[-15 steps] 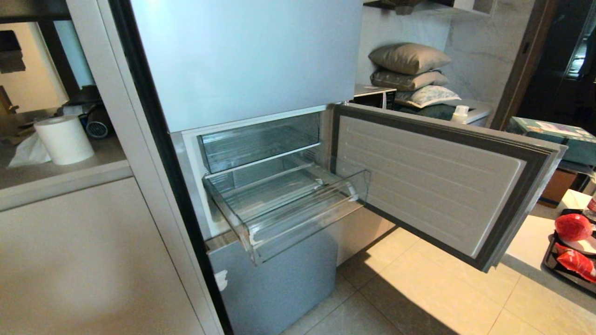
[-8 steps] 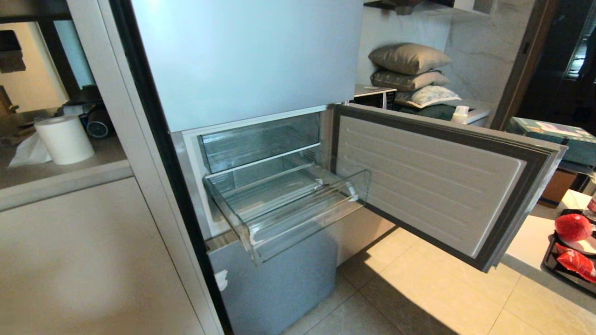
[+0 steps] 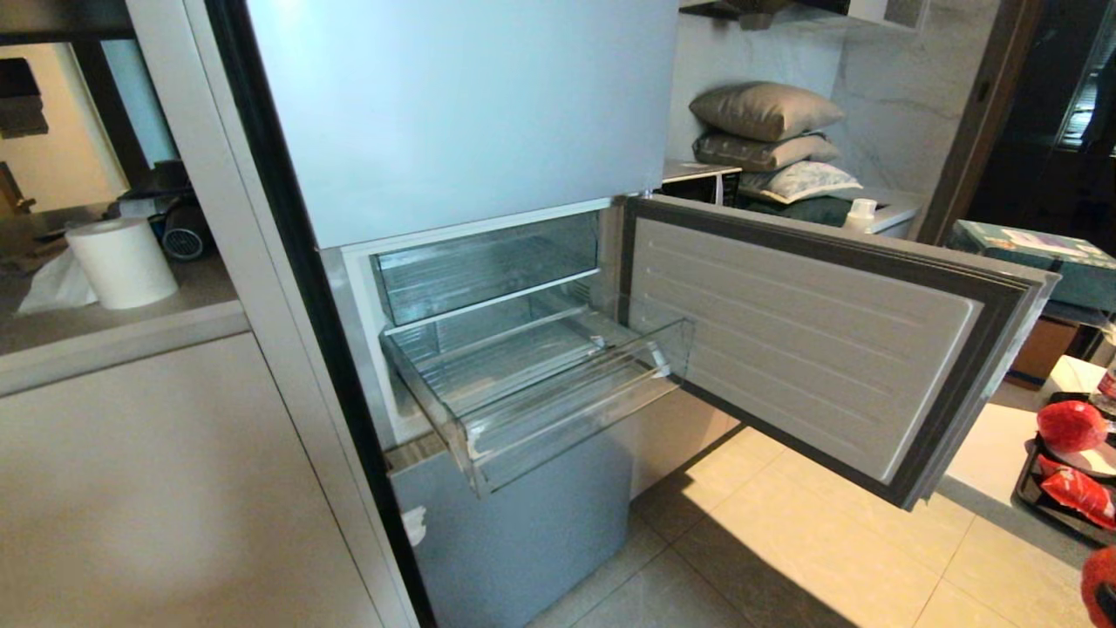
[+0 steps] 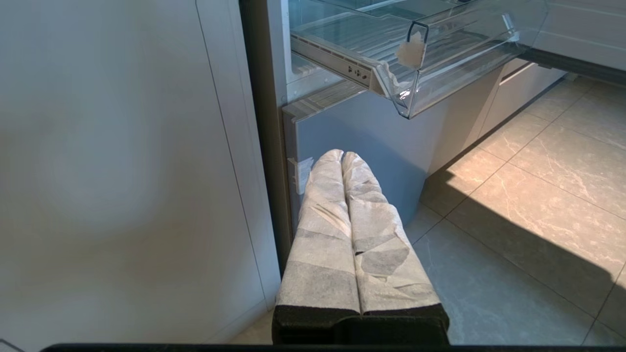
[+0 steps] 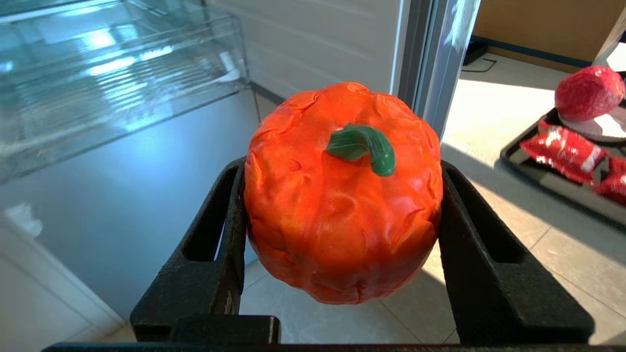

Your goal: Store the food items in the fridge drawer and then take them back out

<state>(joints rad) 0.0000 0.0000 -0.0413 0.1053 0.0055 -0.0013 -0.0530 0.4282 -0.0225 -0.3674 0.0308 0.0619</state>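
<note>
Orange pumpkin-shaped food item [image 5: 342,195] is clamped between the black fingers of the right end effector [image 5: 342,210], pads on its two opposite flanks at the widest girth. Green stem [image 5: 363,149] faces the wrist camera. Item is squat and near-round, so no real long axis; stem axis runs roughly along the fingers' approach line. In the head view only a sliver of it shows, at the lower right corner [image 3: 1100,580].

Handling guess: wrinkled, glossy skin looks like a moulded toy, probably light and slightly compliant. Surface could be slick; the flank grip at the equator looks right. Avoid the stem.

Fridge drawer [image 3: 532,392] is pulled out and holds nothing; clear plastic, ribbed floor, tall transparent front wall. It sits ahead of and above the held item, per the right wrist view [image 5: 117,83]. Item must clear that front wall before release.

Two red food items sit on a black tray [image 3: 1033,488] on the bench at far right: a round one [image 3: 1071,426] and an elongated shiny packet [image 3: 1079,493], long axis roughly along the tray's edge. The packet likely crinkles and slides; take it across the short width.

Left end effector [image 4: 342,156] is parked low by the fridge's lower door, wrapped fingers pressed together, holding nothing.
</note>
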